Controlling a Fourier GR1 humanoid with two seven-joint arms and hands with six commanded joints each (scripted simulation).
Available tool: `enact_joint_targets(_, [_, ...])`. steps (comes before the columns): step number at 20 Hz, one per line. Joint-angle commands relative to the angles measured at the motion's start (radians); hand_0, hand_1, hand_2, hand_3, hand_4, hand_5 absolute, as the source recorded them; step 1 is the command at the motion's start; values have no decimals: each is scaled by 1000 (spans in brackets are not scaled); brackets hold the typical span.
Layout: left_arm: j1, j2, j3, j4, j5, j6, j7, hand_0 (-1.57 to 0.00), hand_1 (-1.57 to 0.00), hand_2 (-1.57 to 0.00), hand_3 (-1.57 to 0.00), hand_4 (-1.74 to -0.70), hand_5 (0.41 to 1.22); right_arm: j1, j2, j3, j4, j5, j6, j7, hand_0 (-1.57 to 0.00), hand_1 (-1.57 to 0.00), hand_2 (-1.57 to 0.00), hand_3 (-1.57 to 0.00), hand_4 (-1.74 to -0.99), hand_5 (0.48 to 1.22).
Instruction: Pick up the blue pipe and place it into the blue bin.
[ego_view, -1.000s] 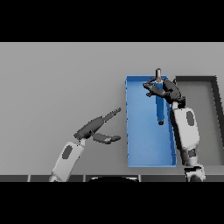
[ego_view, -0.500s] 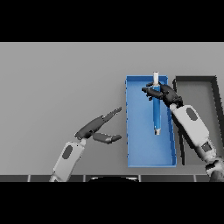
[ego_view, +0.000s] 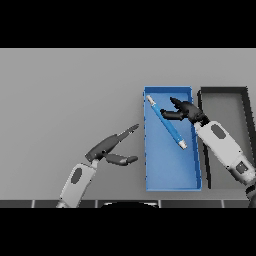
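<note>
Head view shows the blue pipe lying inside the blue bin, in its upper half, just left of the right hand. That hand's fingers are relaxed and spread, holding nothing; their tips sit right at the pipe's middle, though I cannot tell whether they touch it. The pipe's long axis runs diagonally: its upper end points away from the fingers toward the bin's far left corner, and its pale-tipped lower end points below the fingers toward the right wall. It reads as a slim, rigid rod, probably light and smooth, so likely to roll or slip; the middle of the shaft, nearest the fingertips, would be the sensible place to take hold. Placement looks done. The left hand hovers over the grey counter left of the bin, fingers straight, idle.
</note>
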Motion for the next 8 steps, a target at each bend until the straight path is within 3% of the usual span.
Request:
enact_joint_targets(1, [-1,-4,-1,4,-3,4,5,1,1,1,1,-931,497,-2,-3,5,1,2,11,0,-37,-35,-34,-9,-1110,736])
enact_joint_targets(8, [-25,-1,9,40,-18,13,-13,1,1,1,1,-930,495,-5,-9,26,-6,22,48,-31,-19,-17,-17,-4,-1084,714])
